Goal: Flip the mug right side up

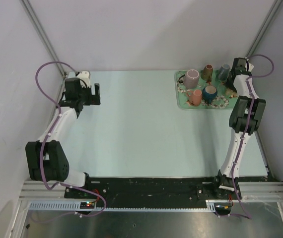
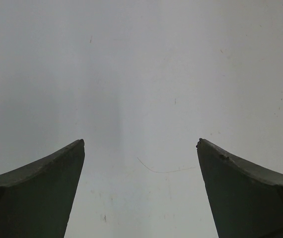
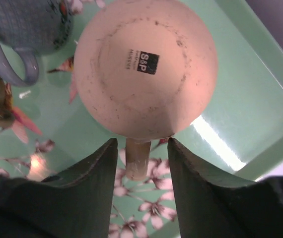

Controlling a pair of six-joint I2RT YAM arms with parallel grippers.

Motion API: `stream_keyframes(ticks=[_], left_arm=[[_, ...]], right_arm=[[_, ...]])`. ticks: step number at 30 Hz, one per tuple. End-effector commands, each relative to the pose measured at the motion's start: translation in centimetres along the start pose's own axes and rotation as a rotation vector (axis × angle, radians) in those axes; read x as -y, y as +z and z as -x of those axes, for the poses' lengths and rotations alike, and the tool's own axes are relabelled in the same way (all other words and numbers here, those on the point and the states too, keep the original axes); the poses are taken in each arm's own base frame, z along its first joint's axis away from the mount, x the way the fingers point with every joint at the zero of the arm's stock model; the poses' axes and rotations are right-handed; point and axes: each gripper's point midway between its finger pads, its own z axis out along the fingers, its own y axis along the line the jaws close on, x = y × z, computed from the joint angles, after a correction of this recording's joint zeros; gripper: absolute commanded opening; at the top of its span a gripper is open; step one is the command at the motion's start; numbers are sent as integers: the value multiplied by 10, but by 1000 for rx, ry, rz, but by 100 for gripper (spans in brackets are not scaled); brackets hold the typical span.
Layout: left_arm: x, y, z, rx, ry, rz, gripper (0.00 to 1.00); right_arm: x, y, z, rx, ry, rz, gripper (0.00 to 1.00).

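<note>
An upside-down beige-pink mug (image 3: 146,69) stands on its rim on a green flowered tray (image 3: 260,99), with its base and printed stamp facing the right wrist camera. Its handle (image 3: 137,161) points towards my right gripper (image 3: 142,141). The two open fingers straddle the handle with a small gap on each side. In the top view my right gripper (image 1: 231,85) is over the tray's right end (image 1: 180,101) and hides this mug. My left gripper (image 1: 89,95) is open and empty at the far left, over bare table (image 2: 141,144).
A blue-grey mug (image 3: 27,25) stands just beyond the upturned one and also shows in the top view (image 1: 223,73). Pink (image 1: 191,78), brown (image 1: 207,72), salmon (image 1: 196,96) and teal (image 1: 211,92) mugs crowd the tray. The tray's raised rim and the side wall lie close on the right.
</note>
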Motion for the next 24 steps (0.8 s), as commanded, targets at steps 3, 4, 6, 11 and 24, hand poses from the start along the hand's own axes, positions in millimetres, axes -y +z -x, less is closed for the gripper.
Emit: stream_keyframes(ticks=[3, 4, 6, 11, 24], left_arm=[[18, -4, 20, 18, -6, -54, 98], [18, -4, 21, 19, -5, -55, 98], [18, -4, 21, 18, -2, -54, 98], [18, -3, 19, 12, 3, -59, 98], [20, -8, 23, 13, 9, -69, 98]], right_arm=[[-3, 5, 3, -28, -2, -38, 48], [-3, 5, 1, -32, -4, -43, 47], [1, 7, -4, -41, -8, -62, 46], [11, 17, -11, -71, 9, -93, 45], [14, 7, 0, -53, -1, -83, 1]])
